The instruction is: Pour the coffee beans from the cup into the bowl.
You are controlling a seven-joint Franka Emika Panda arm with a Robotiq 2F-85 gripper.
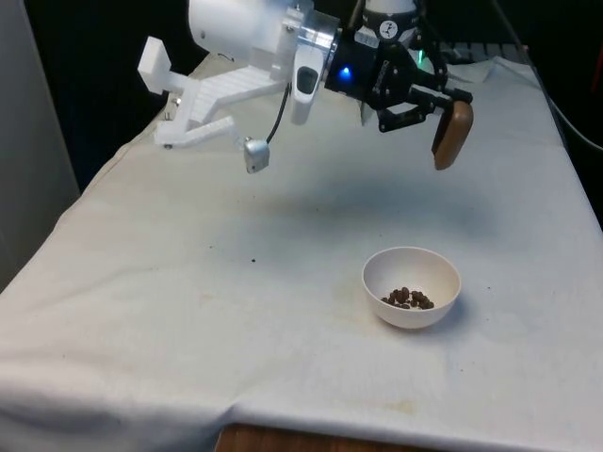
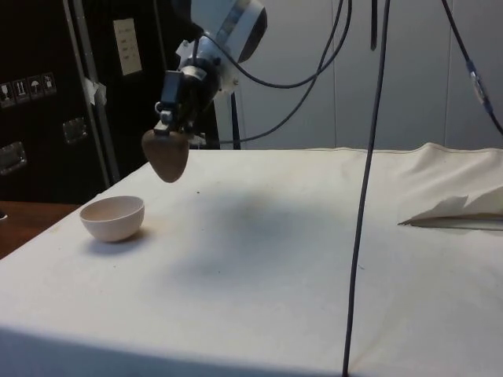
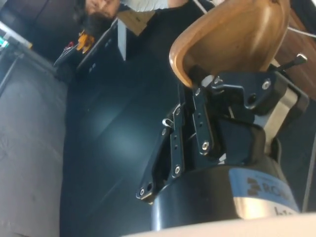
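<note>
White bowl point(image 1: 412, 285) holds beans point(image 1: 408, 298) below tipped cup point(image 1: 452, 134).

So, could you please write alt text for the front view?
The gripper holds a tipped brown cup in the air above a white-clothed table. Nearer the camera, a white bowl holds a few coffee beans.

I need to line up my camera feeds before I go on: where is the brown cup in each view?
Front view: the brown cup hangs tipped in the gripper, above the table, beyond the white bowl.
Side view: the cup is in the air, above and just past the bowl.
Wrist view: the cup is clamped at its rim.
Shared landmark: the bowl, in the front and side views.
</note>
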